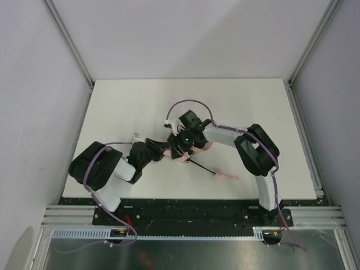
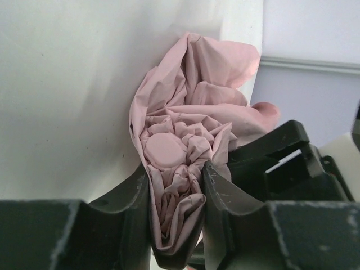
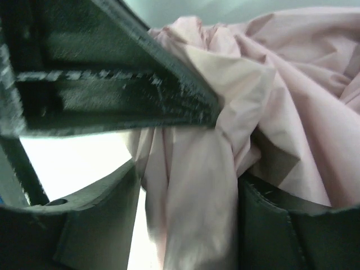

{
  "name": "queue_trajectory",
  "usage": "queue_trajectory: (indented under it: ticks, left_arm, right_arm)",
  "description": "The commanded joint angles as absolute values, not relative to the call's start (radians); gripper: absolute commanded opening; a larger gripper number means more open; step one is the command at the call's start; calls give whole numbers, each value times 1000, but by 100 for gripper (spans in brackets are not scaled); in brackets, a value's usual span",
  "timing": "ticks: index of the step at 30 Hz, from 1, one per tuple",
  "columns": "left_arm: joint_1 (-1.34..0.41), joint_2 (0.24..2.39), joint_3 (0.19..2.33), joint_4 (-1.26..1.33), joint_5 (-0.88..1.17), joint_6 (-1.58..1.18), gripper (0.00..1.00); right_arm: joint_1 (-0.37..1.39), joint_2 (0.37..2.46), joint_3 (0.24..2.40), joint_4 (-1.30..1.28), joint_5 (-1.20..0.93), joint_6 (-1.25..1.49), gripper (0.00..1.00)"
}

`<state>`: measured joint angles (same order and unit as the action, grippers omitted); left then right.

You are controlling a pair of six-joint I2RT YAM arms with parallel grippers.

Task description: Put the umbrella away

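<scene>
The umbrella lies mid-table. Its pale pink bunched fabric is mostly hidden under both grippers. Its thin black shaft runs down-right to the small pink handle. My left gripper is shut on the fabric; in the left wrist view the folds and the round pink top cap sit between my fingers. My right gripper comes from the right and is opening around a fold of the fabric, with the left gripper's black body just above it.
The white table is enclosed by grey walls with metal frame rails at its left and right edges. Both arm bases stand at the near edge.
</scene>
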<state>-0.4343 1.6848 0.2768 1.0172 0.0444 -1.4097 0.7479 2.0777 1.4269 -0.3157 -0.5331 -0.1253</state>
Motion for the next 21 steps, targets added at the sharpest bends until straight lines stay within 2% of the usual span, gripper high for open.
queue_trajectory:
  ticks: [1,7,12,17,21]
  left_arm:
    - [-403,1668,282,951,59,-1274,0]
    - [-402,1628,256,956,122,-1219,0]
    - [-404,1617,238,982,151,-1198,0]
    - [-405,1607,196,1036,166,-1212,0]
    - [-410,1605,174,1056,175,-1218,0]
  right_arm:
    - [742,1914,1363,-482,-412,24,66]
    - [688,1617,1213,-434,-281,227,71]
    - [622,1477,1027,-382,-153,657,77]
    - [590,1402,758,-69,-154,1074,77]
    - [582,1428,653,126,-125,1288,75]
